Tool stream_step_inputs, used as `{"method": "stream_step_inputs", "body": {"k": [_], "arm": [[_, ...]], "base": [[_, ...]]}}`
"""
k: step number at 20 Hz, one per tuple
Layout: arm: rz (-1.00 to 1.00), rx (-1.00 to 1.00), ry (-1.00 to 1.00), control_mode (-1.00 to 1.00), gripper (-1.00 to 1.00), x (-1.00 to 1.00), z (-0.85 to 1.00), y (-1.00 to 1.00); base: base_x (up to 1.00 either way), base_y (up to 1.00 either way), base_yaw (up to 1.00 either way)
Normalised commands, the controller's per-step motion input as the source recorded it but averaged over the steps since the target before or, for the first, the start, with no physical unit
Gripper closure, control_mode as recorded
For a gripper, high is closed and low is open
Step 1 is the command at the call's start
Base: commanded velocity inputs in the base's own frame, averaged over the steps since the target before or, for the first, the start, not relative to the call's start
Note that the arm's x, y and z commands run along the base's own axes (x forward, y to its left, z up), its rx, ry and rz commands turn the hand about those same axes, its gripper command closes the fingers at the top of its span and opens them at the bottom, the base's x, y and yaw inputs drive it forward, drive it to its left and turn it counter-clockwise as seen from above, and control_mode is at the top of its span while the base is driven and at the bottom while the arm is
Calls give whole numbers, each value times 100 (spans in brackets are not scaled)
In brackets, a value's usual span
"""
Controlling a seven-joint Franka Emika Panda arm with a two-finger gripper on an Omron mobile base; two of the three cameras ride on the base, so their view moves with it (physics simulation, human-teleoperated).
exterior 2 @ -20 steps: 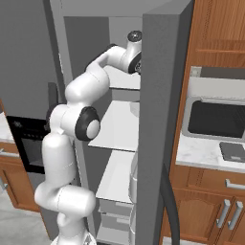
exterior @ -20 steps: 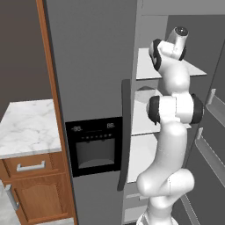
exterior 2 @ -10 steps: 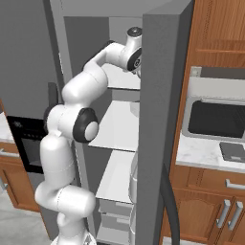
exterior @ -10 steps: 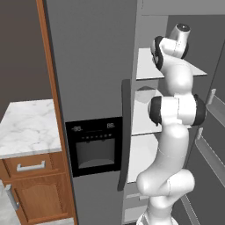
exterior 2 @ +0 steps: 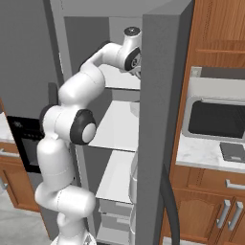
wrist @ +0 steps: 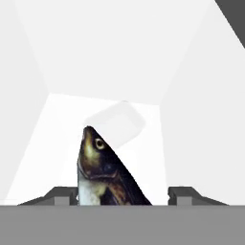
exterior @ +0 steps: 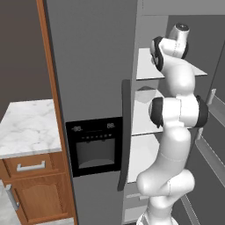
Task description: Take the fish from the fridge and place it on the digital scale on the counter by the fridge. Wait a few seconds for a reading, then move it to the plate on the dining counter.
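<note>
My gripper [wrist: 123,194] stood spread, a finger either side of the fish [wrist: 104,170], neither visibly touching it. Fish lay between them on a white fridge [exterior: 92,66] shelf, head pointing away. Risk, I judged: left finger sat closer, so closing might shove it sideways and slip.

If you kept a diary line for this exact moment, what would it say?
stage: reaching into fridge | gripper: fingertips apart either side of fish | fish: on white shelf | scale: bare
</note>
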Motion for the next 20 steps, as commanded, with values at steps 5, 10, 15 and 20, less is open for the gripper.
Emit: {"method": "stream_step_inputs", "body": {"k": [5,10,15,20], "arm": [[-5,0,7,-100,100,-10,-49,0],[-3,0,8,-100,100,0,-44,0],[-3,4,0,-100,100,-46,-5,0],[-8,7,-7,-100,100,-97,4,2]], "base": [[0,0,0],[0,0,0],[0,0,0],[0,0,0]]}}
